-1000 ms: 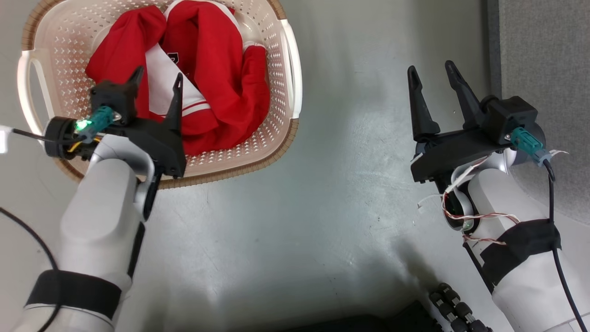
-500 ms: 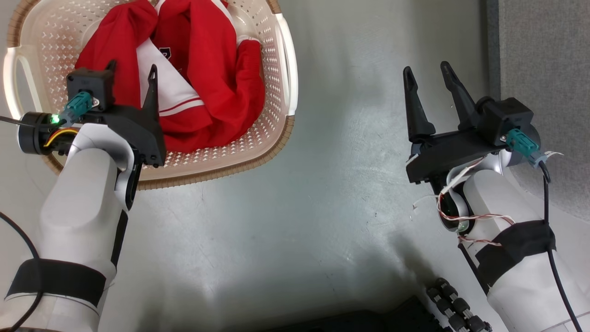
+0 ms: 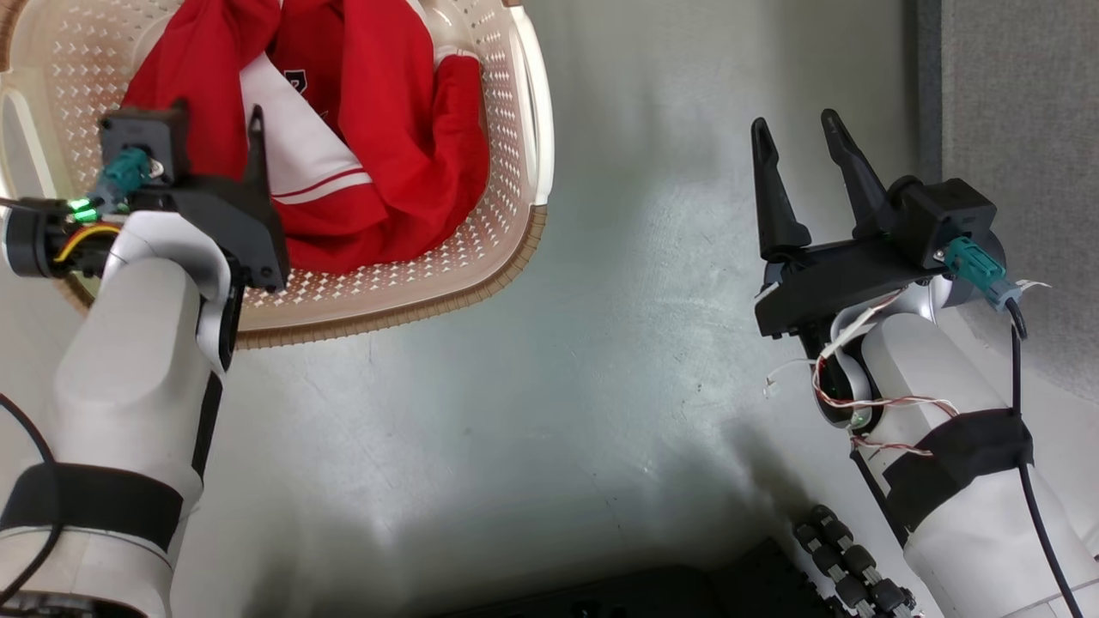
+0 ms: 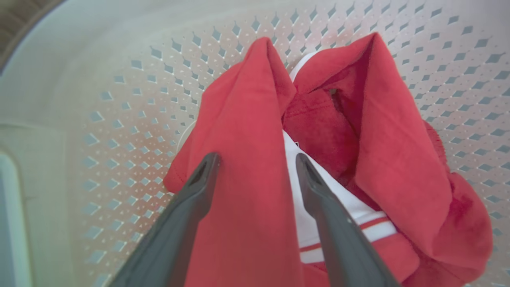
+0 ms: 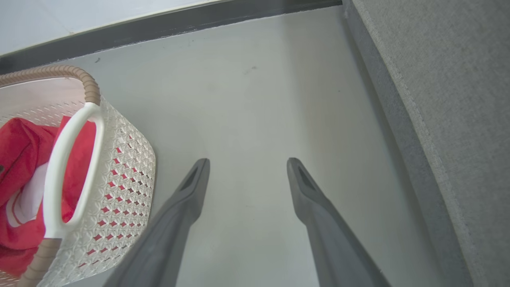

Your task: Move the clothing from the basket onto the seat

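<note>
The clothing [image 3: 403, 129] lies crumpled in the cream basket [image 3: 386, 313] at the upper left: red fabric with a white panel and thin stripes. My left gripper [image 3: 219, 120] hangs open just above the red folds. In the left wrist view its fingers straddle a red ridge of the clothing [image 4: 247, 119] inside the perforated basket wall [image 4: 131, 99], gripper [image 4: 257, 159] holding nothing. My right gripper [image 3: 796, 123] stands open over bare floor, next to the grey seat [image 3: 1022, 129]. The right wrist view shows that gripper [image 5: 248, 161] between the basket [image 5: 131, 159] and the seat [image 5: 458, 79].
Grey floor [image 3: 601, 343] runs between basket and seat. My dark base with a row of black rollers [image 3: 846, 566] sits at the bottom. A dark skirting strip [image 5: 159, 24] runs below a pale wall at the far end. Loose wires hang at my right wrist [image 3: 859, 403].
The head view has shifted a little. My left gripper has moved leftward across the basket, over the clothing, staying open. My right gripper has kept its place and stayed open.
</note>
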Tool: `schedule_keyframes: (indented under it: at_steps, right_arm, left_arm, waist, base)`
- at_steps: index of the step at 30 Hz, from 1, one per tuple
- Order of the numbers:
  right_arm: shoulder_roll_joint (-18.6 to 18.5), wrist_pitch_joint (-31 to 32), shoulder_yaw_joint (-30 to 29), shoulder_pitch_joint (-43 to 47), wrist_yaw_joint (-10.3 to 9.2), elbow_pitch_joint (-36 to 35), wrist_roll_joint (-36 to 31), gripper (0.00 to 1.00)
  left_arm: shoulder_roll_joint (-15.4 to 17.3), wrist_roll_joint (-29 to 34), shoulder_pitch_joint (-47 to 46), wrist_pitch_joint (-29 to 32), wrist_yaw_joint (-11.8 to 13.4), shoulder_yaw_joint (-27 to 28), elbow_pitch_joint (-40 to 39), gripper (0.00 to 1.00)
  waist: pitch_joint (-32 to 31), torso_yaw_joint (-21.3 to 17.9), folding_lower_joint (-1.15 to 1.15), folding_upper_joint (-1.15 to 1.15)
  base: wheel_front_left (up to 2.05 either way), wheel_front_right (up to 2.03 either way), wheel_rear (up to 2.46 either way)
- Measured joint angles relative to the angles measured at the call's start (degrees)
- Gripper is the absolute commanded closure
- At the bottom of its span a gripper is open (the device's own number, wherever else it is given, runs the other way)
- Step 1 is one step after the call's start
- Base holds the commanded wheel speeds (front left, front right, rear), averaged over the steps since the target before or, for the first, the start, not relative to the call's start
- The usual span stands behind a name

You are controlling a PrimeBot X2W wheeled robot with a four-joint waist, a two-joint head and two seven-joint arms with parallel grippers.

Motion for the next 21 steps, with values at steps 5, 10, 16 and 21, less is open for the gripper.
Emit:
schedule_keyframes:
  at_steps: [5,10,16,21]
  right_arm:
    - [0.1,0.0,-0.4,0.0,0.2,0.1,0.0,0.0]
    - [0.2,0.0,-0.5,0.0,0.43,0.0,-0.4,0.0]
    - [0.4,0.0,-0.5,0.0,0.43,-0.3,-0.4,0.0]
    - [0.4,0.0,-0.8,0.0,0.43,-0.3,-0.4,0.0]
  left_arm:
    - [0.1,0.4,-0.8,0.0,0.7,-0.1,0.7,0.0]
    - [0.5,0.5,-1.8,0.0,0.9,-0.1,1.7,0.0]
    - [1.0,0.7,-2.1,0.5,1.0,-0.3,2.4,0.0]
    - [0.9,0.7,-2.4,0.5,0.9,-0.3,3.1,0.66]
  waist:
    - [0.6,0.1,0.0,0.0]
    - [1.2,0.1,0.0,0.0]
    - [1.7,0.1,0.0,0.0]
    - [2.1,0.1,0.0,0.0]
  base:
    - [0.0,0.0,0.0]
    - [0.0,0.0,0.0]
    - [0.0,0.0,0.0]
    - [0.0,0.0,0.0]
